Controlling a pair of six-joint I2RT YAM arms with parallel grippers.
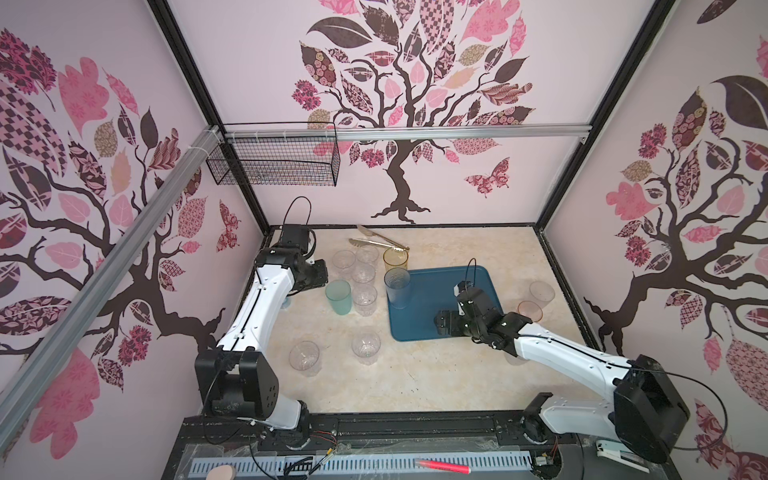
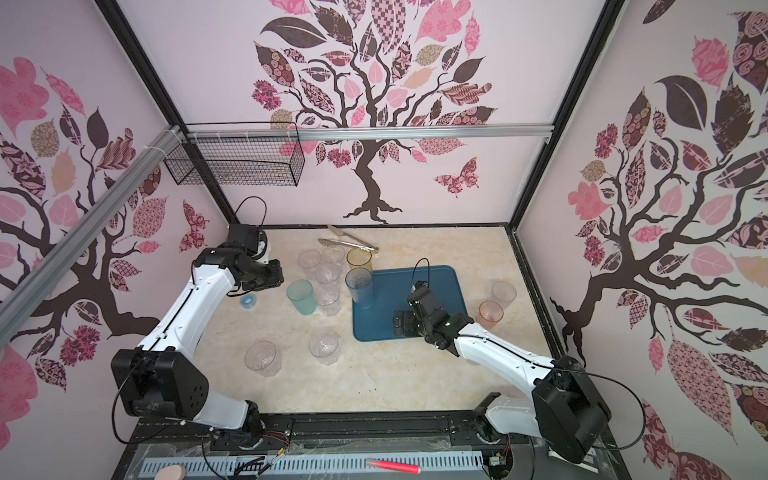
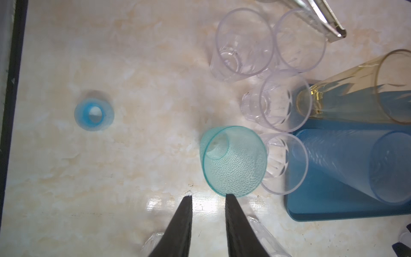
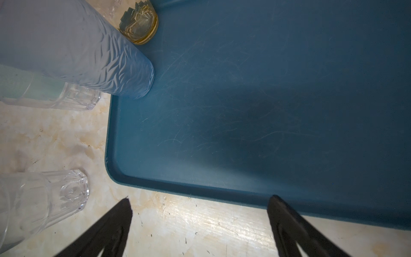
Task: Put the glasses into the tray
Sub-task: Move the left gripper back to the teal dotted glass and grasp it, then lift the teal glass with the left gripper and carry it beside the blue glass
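In both top views the tray (image 1: 436,286) lies flat, right of the table's middle. The only glass clearly in it is the blue glass (image 1: 397,291), upright at its left edge, mouth up. The amber glass (image 1: 395,259) stands at the tray's far left corner; can't tell if it's on or off. Left of the tray a bunch of clear glasses (image 1: 363,274) is packed together, with the teal glass (image 1: 338,297) on their left, all upright. Two other short ones (image 1: 365,347) sit nearer, well apart from the bunch. A pink glass (image 1: 530,311) and a pale glass (image 1: 542,292) stand right of the tray. Metal tongs (image 1: 376,242) lie by the far wall, a wire basket (image 1: 274,162) hangs above, and a pink marker (image 1: 442,464) lies on the front rail, print too small to read. The right arm (image 1: 561,349) covers part of the tray's near edge.

Left wrist view: the left gripper (image 3: 209,197) has its jaws a little apart with nothing between them, one tip just beside the teal glass. A little blue round thing (image 3: 94,114) sits alone on the table.

Right wrist view: the right gripper (image 4: 200,199) is spread wide and empty over the tray's near rim. The blue glass's base sits just inside the rim.
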